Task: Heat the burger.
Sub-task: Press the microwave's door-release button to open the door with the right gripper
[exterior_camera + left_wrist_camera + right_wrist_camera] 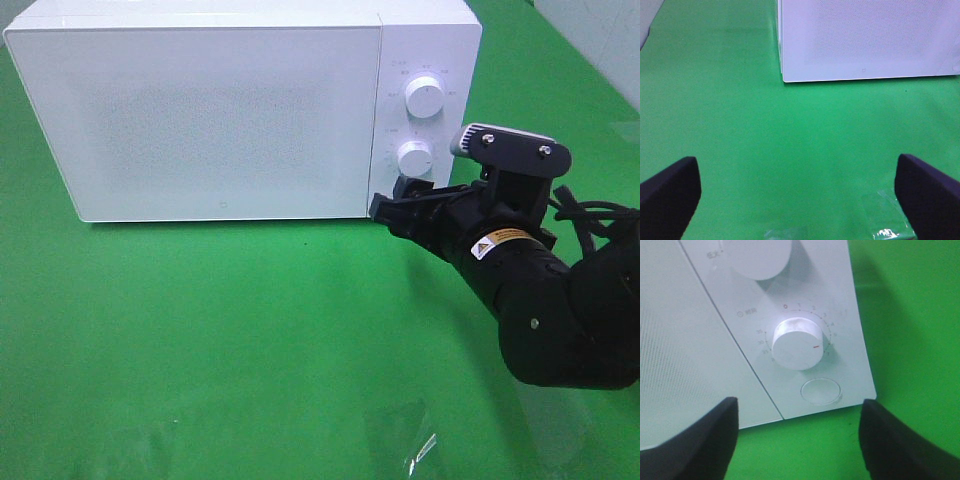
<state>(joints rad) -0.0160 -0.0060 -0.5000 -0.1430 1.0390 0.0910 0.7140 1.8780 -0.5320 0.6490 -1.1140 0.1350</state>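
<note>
Right pincer (395, 203) open, facing lower dial (797, 343) on microwave (445, 55), not touching | burger unseen; door (200, 115) shut, likely inside | next: I centre on dial, close squarely, turn gently so grip does not slip.

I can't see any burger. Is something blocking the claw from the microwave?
No burger shows in any view; the microwave has its door shut, hiding its inside. Nothing stands between the open right gripper and the lower knob it faces.
</note>
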